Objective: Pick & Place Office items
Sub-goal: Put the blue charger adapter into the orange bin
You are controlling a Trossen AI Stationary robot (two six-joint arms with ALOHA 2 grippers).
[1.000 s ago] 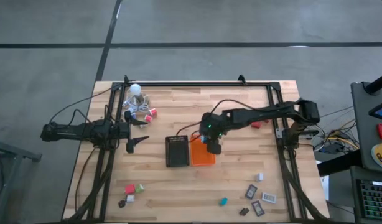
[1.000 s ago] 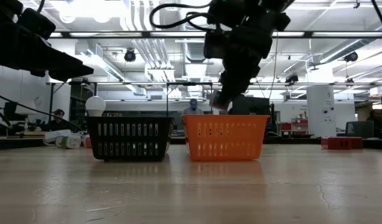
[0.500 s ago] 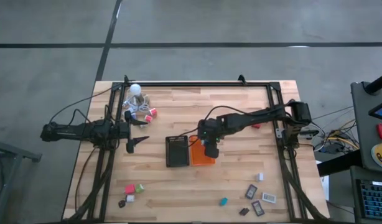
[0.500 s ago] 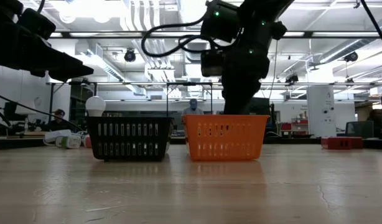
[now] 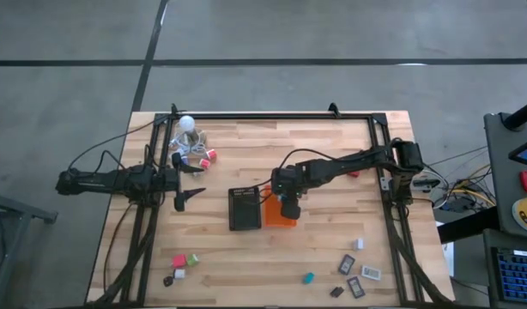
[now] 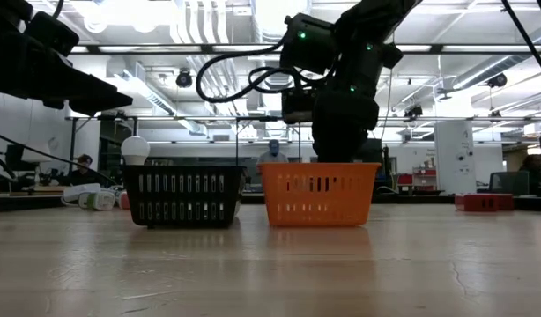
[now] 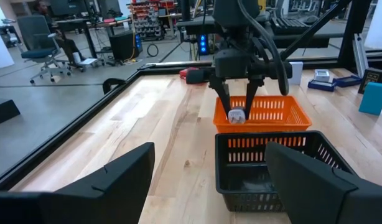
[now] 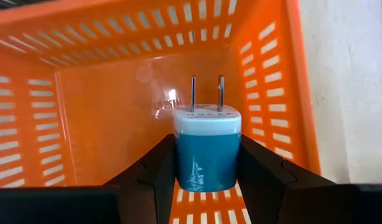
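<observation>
My right gripper (image 8: 206,177) is shut on a small blue plug block (image 8: 206,149) with a white end and two metal prongs. It hangs over the inside of the orange tray (image 5: 277,220), also seen in the left wrist view (image 7: 236,115). The black tray (image 5: 244,209) stands right beside the orange one. More office items lie near the front left (image 5: 182,261), the front right (image 5: 358,270) and beside the white ball (image 5: 187,123). My left gripper (image 5: 195,182) waits open at the table's left side. My right gripper pinches the blue block's two opposite sides (image 8: 185,155) between its two fingers (image 8: 157,168). The fingers slant steeply down from above. The white end and prongs (image 8: 206,93) point sideways toward the black tray, and the block is lifted clear of the table.
A red item (image 5: 353,172) lies right of the trays and a teal one (image 5: 308,278) near the front edge. A black frame rail (image 5: 272,115) runs along the table's far and side edges. A coiled cable lies by the white ball.
My right gripper has sunk toward the orange tray with the block and tipped further downward. In the low view its fingers have dropped behind the tray's rim. The grip has stayed the same.
</observation>
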